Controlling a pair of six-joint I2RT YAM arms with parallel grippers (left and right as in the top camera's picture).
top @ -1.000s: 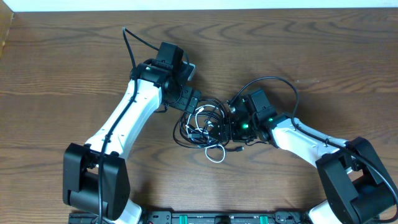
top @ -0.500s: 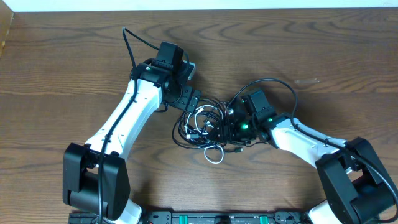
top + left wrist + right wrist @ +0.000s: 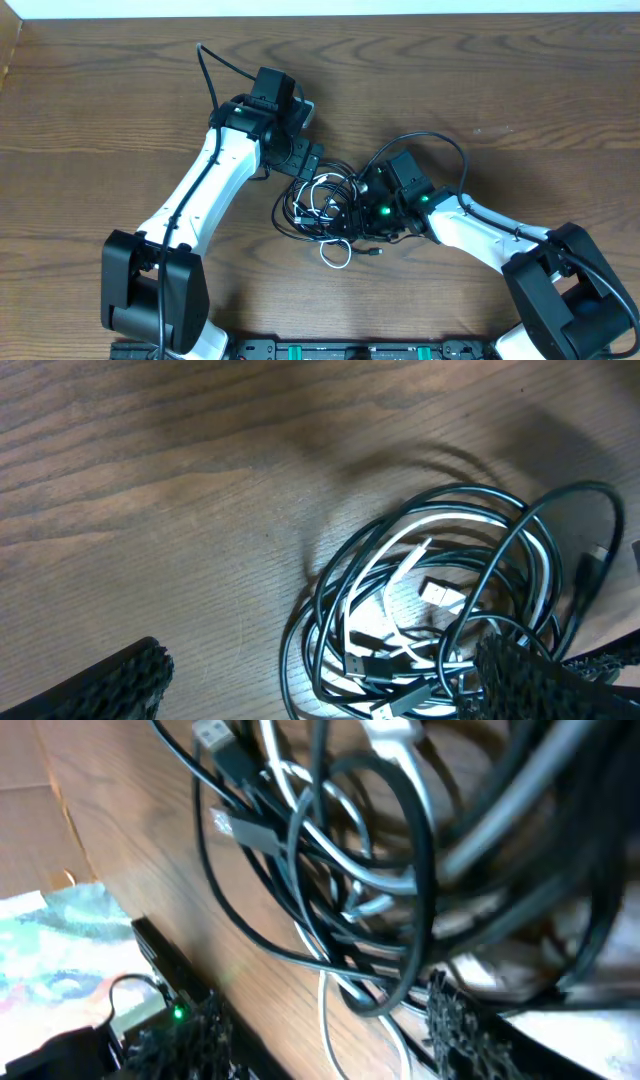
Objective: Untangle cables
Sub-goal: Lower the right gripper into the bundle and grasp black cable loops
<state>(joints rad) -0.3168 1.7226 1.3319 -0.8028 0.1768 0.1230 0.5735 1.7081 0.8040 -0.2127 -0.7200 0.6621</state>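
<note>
The cables (image 3: 320,205) lie in one tangled heap on the wooden table, black cords wound round a white one, with a white loop (image 3: 335,255) sticking out toward the front. My left gripper (image 3: 305,163) hovers at the heap's upper left edge. In the left wrist view it (image 3: 320,688) stands wide open, and the cables (image 3: 440,600) with their plugs lie between and ahead of its fingers. My right gripper (image 3: 363,200) presses into the heap's right side. In the right wrist view its jaws (image 3: 330,1035) stand apart, a white strand (image 3: 325,1010) and a black loop (image 3: 400,990) between them, and nothing is pinched.
A thick black arm wire (image 3: 210,70) rises behind my left arm, and another (image 3: 440,140) arcs over my right arm. The table's far edge runs along the top, with a box corner (image 3: 8,50) at the top left. The base rail (image 3: 330,350) lines the front edge.
My right gripper has moved toward the front and narrowed slightly. The white loop has slid left and toward the front. The left arm has not moved.
</note>
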